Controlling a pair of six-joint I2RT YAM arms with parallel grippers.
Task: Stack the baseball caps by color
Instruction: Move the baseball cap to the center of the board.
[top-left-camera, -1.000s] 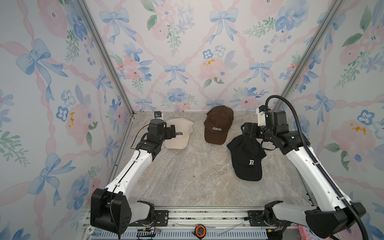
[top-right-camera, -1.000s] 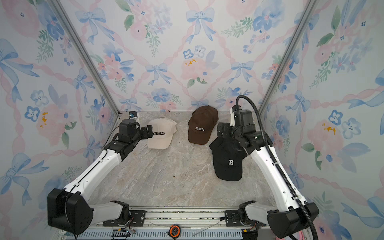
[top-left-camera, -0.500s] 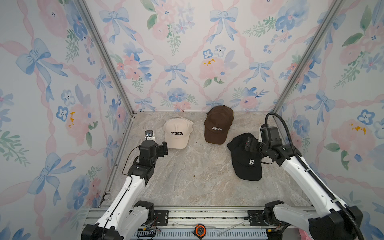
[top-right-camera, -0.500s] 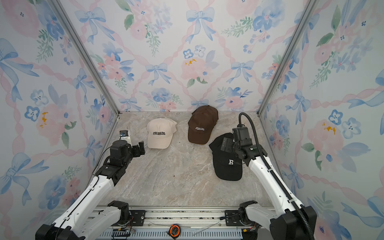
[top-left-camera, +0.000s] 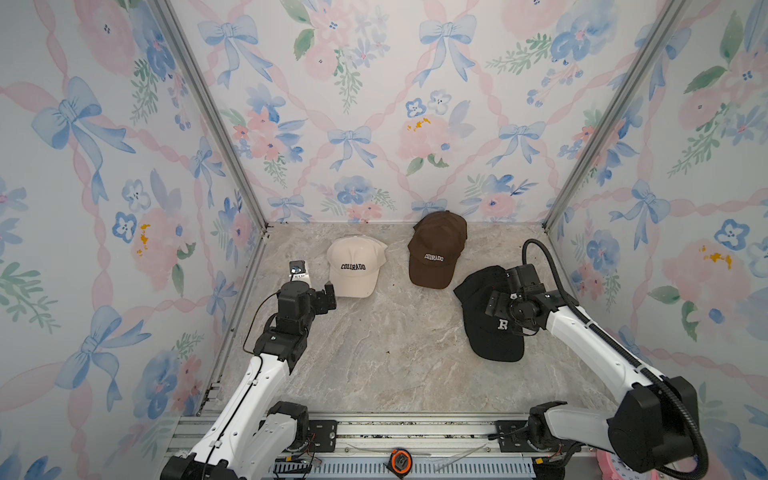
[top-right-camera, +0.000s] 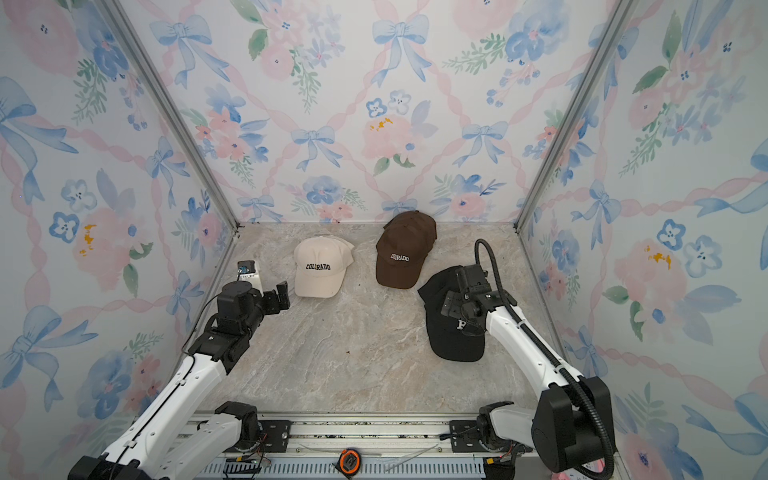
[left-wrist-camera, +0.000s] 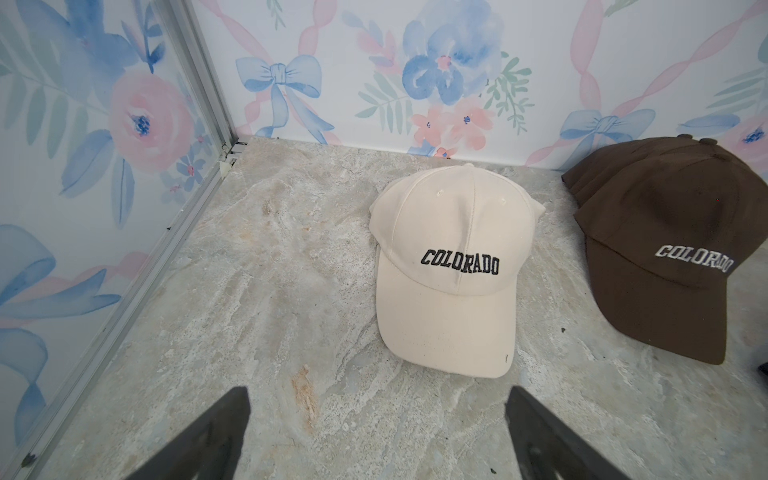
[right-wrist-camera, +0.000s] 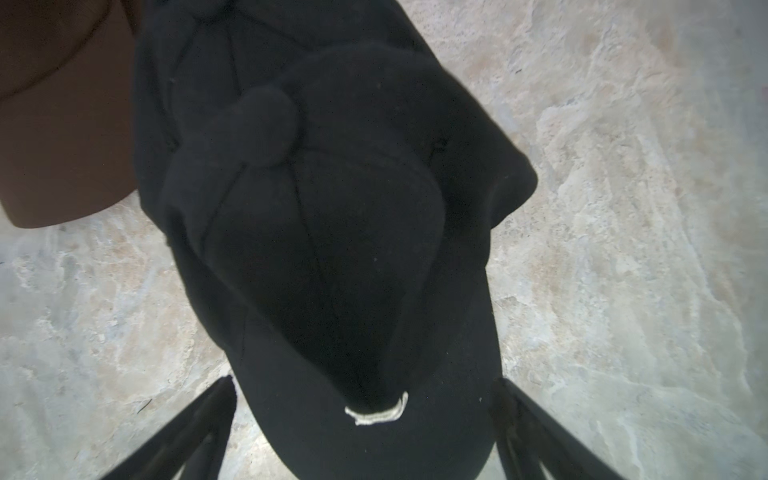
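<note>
cream fabric cap pile "COLORADO", 11 o'clock | dark brown cap pile "COLORADO", 12 | black cap pile "R", 3; layers uncountable | left gripper wide open, empty | right gripper spread wide astride black caps, gripping nothing

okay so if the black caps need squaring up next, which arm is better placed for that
Right, likely. The right gripper hangs open directly over the black caps, jaws straddling the crown in the wrist view. The left gripper sits open across the table beside the cream caps.

In a top view the right arm covers part of the white "R" on the black caps; lower caps in each stack stay mostly hidden.
</note>
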